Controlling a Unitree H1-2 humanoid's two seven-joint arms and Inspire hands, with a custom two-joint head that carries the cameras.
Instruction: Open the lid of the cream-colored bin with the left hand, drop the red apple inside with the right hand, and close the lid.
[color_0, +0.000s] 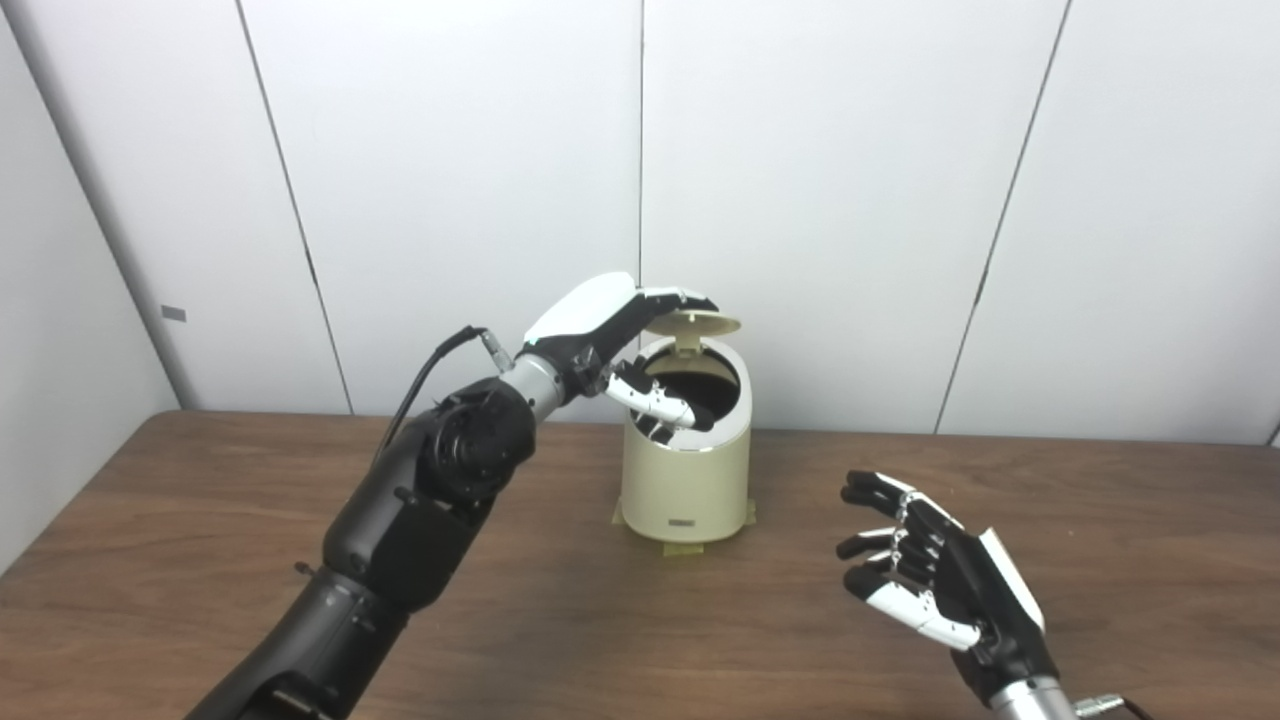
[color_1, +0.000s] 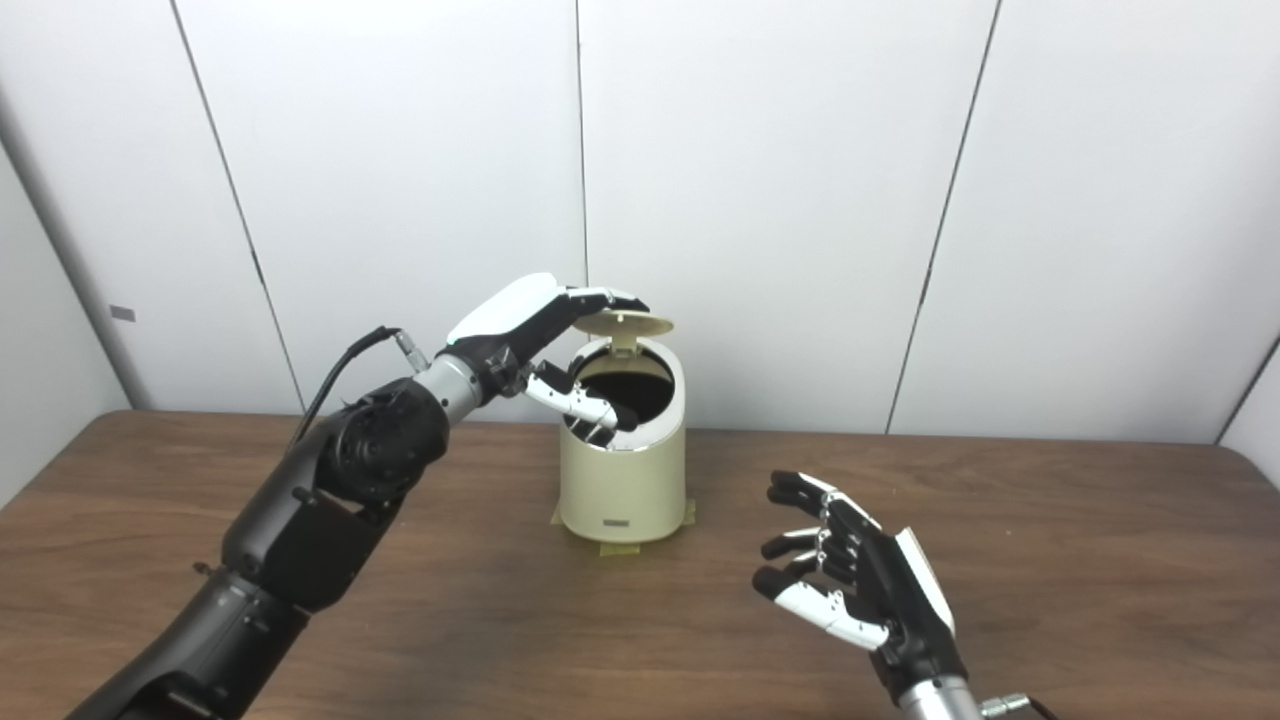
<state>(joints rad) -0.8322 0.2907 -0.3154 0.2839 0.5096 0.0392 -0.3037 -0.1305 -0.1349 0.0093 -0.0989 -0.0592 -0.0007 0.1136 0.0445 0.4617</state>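
Note:
The cream-colored bin (color_0: 685, 470) stands on the wooden table (color_0: 200, 520) near its back edge. Its lid (color_0: 703, 322) is hinged at the back and stands partly raised, almost level, above the dark opening. My left hand (color_0: 610, 330) is at the bin's top left. Its fingers (color_0: 680, 297) lie on the lid's upper side and its thumb (color_0: 660, 403) reaches across the opening below, so the hand is spread, not clamped. My right hand (color_0: 935, 575) hovers open and empty over the table, right of and in front of the bin. No red apple is in view.
Yellowish tape (color_0: 690, 548) shows under the bin's base. White wall panels (color_0: 850, 200) rise right behind the table. A black cable (color_0: 430, 365) loops off my left forearm.

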